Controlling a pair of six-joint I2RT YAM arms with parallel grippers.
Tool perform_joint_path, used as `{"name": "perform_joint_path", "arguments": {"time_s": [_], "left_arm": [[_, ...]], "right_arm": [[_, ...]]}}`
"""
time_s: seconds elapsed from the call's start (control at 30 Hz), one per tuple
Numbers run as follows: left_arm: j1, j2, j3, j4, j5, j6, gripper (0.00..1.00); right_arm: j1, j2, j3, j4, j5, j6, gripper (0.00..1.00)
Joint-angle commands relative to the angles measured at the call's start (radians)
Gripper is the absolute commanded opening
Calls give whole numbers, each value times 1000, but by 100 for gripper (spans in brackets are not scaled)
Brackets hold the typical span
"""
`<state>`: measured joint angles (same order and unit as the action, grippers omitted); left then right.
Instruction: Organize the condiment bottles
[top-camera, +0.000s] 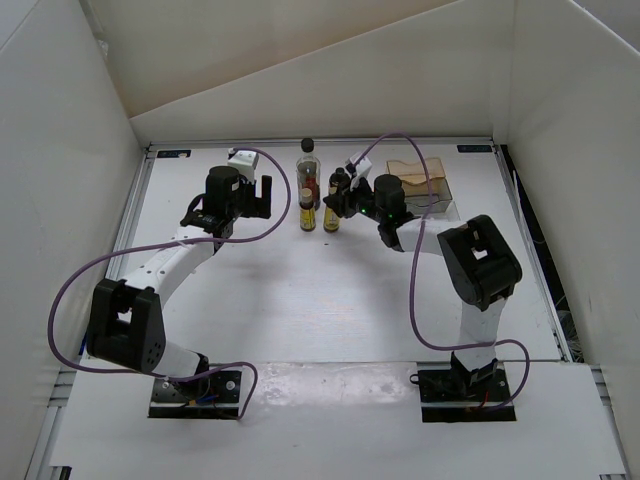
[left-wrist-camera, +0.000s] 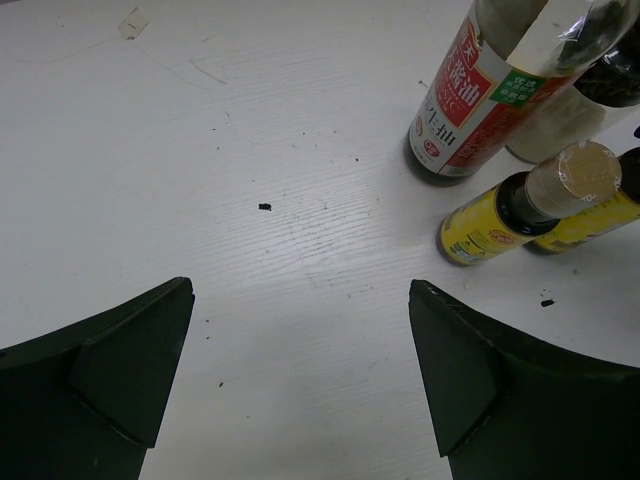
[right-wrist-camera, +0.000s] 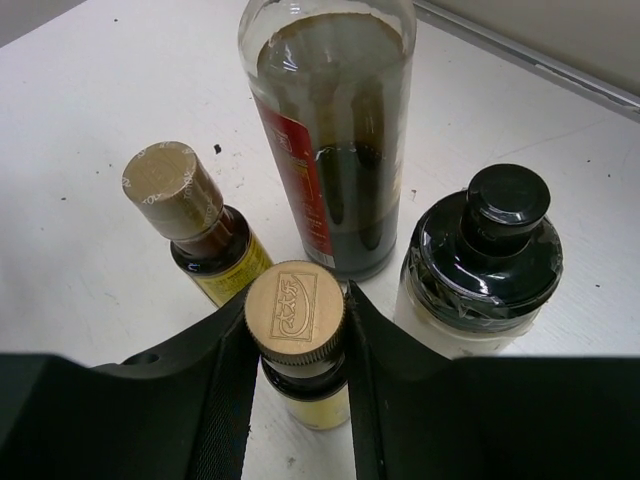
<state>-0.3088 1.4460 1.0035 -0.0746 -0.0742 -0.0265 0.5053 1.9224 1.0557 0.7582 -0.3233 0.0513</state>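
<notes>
Condiment bottles (top-camera: 318, 195) bunched, tall bottle (right-wrist-camera: 330, 140) cropped at top; right gripper (right-wrist-camera: 298, 330) clamping embossed-cap yellow bottle (right-wrist-camera: 296, 310), left gripper (left-wrist-camera: 300, 290) gaping wide.

tall bottle (right-wrist-camera: 335, 150), cap outside wrist views

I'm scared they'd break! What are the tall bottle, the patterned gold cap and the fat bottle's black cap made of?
Tall bottle: clear glass, or maybe hard plastic; dark liquid shows through and it shines. Gold cap on the small yellow bottle: probably metal, dull, with ridged edge and stamped pattern. Black cap: likely glossy plastic, catching light.
</notes>
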Motion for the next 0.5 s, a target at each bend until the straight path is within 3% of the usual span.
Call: {"name": "perform_joint_path", "arguments": {"time_s": [0.0,0.47], "left_arm": [[4,-12,9,18,8,-9,100],[-18,-9,3,44,-1,-24,100]], "right_arm": [[10,-37,-17,1,-8,-19,0],[38,-293,-63,-203,41,-191,0]]}}
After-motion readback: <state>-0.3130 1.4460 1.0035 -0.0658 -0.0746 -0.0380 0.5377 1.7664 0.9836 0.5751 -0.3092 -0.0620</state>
